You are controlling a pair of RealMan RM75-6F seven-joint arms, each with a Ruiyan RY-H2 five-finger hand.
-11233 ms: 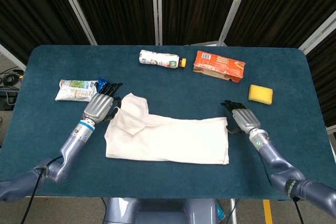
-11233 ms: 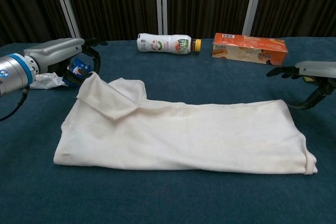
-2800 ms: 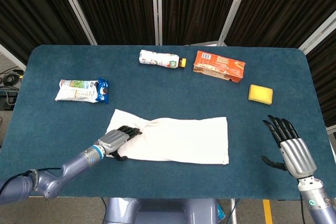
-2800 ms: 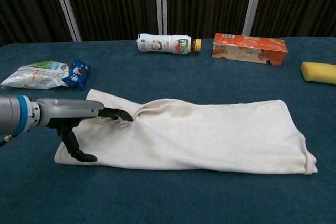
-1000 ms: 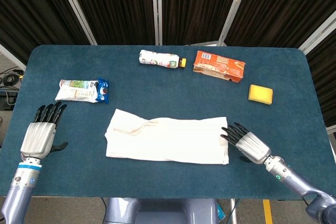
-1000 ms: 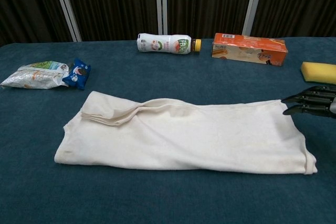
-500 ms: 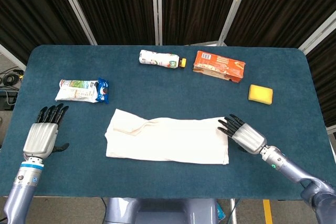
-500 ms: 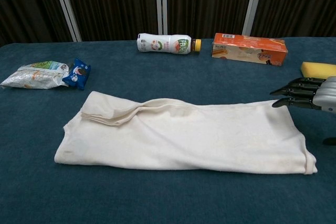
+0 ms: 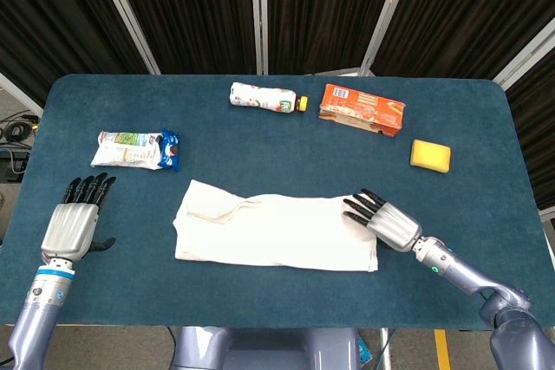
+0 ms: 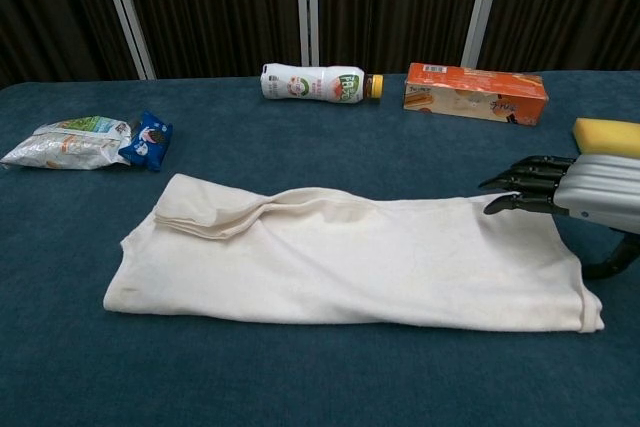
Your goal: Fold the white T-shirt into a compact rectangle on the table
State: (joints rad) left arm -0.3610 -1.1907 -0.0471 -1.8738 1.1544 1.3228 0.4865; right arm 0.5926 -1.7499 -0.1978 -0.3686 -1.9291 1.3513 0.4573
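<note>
The white T-shirt lies folded into a long band across the middle of the table, with a sleeve fold bunched at its left end. My right hand hovers over the band's right end, fingers stretched out flat and apart, holding nothing. Whether it touches the cloth is unclear. My left hand is out at the table's left side, well clear of the shirt, fingers extended and empty; the chest view does not show it.
A snack bag and a blue cookie pack lie at the left. A bottle and an orange carton lie at the back. A yellow sponge sits at the right.
My right hand has moved left, from beside the shirt's right edge to over its right end. My left hand has risen and moved well away from the shirt.
</note>
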